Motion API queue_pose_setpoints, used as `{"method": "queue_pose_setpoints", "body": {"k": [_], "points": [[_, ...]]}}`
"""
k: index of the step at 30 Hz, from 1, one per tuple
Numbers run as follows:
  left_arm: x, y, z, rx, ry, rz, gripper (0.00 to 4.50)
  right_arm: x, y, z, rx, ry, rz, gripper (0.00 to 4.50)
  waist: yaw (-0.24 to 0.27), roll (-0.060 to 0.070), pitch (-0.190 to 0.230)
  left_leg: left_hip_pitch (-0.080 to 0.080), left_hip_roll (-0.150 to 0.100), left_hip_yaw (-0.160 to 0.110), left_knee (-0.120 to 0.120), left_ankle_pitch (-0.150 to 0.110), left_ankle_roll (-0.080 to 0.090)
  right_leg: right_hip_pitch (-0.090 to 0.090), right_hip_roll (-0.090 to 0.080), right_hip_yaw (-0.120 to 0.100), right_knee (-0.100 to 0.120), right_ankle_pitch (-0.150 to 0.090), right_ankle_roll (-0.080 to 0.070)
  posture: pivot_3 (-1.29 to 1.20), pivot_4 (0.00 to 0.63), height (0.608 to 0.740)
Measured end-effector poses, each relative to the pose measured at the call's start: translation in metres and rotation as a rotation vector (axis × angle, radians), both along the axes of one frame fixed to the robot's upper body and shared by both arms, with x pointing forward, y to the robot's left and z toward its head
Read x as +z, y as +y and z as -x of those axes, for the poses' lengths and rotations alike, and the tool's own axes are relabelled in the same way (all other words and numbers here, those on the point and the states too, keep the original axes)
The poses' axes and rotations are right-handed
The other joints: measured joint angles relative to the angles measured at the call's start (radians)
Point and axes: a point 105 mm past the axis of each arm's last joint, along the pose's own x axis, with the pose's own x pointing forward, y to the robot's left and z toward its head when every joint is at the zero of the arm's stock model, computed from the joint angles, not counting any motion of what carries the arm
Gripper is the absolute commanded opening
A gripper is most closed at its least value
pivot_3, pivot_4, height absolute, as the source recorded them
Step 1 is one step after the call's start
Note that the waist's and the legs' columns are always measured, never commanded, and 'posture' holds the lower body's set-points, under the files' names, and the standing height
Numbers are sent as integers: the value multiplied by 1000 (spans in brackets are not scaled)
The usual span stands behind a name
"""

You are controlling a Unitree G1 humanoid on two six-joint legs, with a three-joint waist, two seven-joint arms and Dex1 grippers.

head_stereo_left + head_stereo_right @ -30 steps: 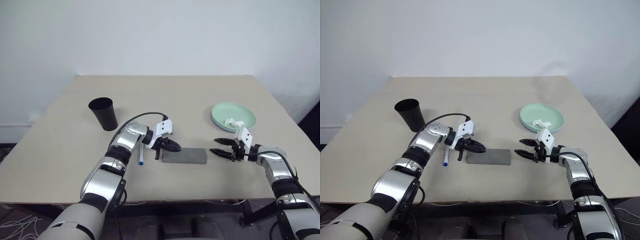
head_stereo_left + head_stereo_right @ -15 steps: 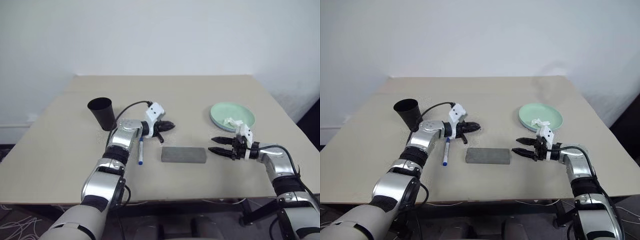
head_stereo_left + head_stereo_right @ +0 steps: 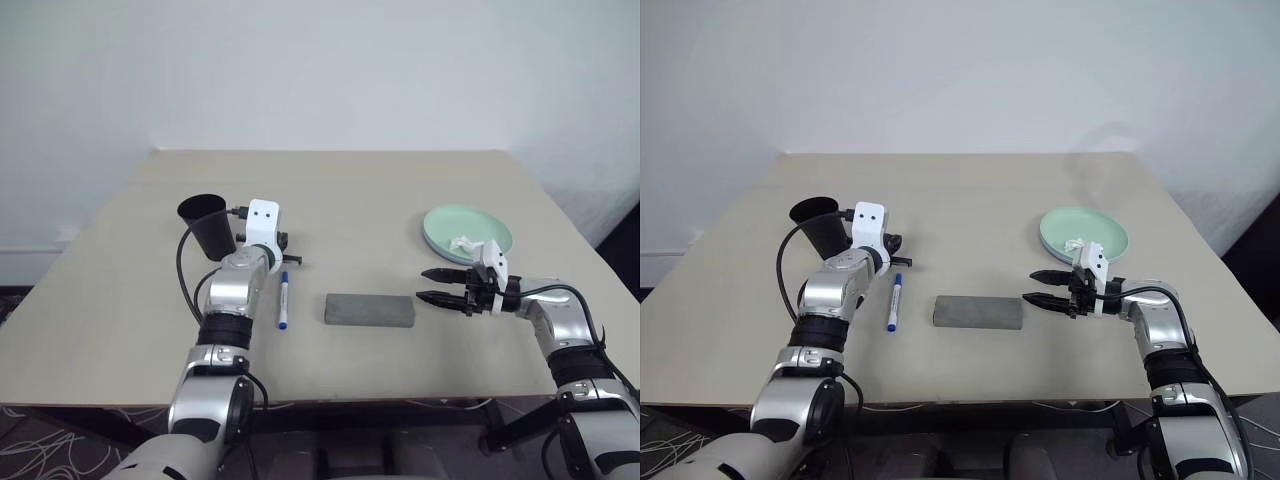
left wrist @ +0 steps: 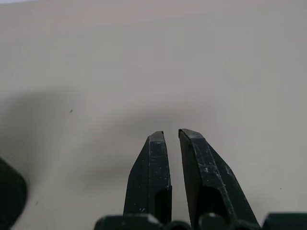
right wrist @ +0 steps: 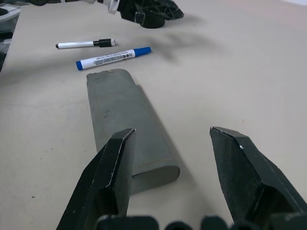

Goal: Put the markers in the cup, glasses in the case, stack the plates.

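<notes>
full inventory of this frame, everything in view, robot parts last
table: 1, beige, under everything
cup: 1, black, upright, table's left side
markers: 2; one white with a blue cap left of the case, one white with a black cap lying near it
case: 1, grey, shut, flat at the middle front
plates: mint green one on top, a pale blue edge under it, right side
crumpled paper: 1, white, on the green plate
left gripper: black fingers nearly shut, empty, beside the cup
right gripper: black, open, empty, pointing at the case's right end
</notes>
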Motion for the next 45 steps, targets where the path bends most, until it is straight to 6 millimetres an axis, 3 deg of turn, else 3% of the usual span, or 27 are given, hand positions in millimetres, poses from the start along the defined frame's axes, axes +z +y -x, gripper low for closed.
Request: {"method": "queue_pose_setpoints", "body": {"k": [13,17,19,23,31,37,45], "points": [[2,-51,37,68,169,118,406,-1,3,0,14,-16,17,2676,-2,0,0,1,-4,1,0,1,-1,0,2,0,0,0,0,0,0,732],[0,-45,44,116,214,79,567,-2,3,1,16,-18,20,2676,-2,0,0,1,-4,0,-1,2,-2,0,3,0,0,-2,3,0,0,732],[0,-40,46,144,226,60,960,-2,3,1,15,-20,21,2676,-2,0,0,1,-4,0,-1,2,-3,0,3,0,0,-2,3,0,0,732],[1,-33,47,187,243,23,2296,-4,2,0,10,-20,23,2676,-2,0,0,1,-4,1,-1,2,-3,0,2,0,0,-2,2,0,0,732],[8,-29,47,243,267,10,2296,-8,4,1,13,-14,35,2676,-1,0,0,1,-4,0,-2,2,-3,0,2,0,0,-2,2,0,0,732],[8,-26,48,251,268,4,2296,13,27,14,104,-51,-31,2676,-1,0,0,1,-4,0,-3,2,-4,-1,3,0,0,-2,2,0,0,732],[5,-22,49,270,287,-11,2296,13,34,22,118,-43,-38,2676,-1,0,0,1,-3,0,-3,2,-5,-1,2,0,0,-2,2,0,0,732]]}}
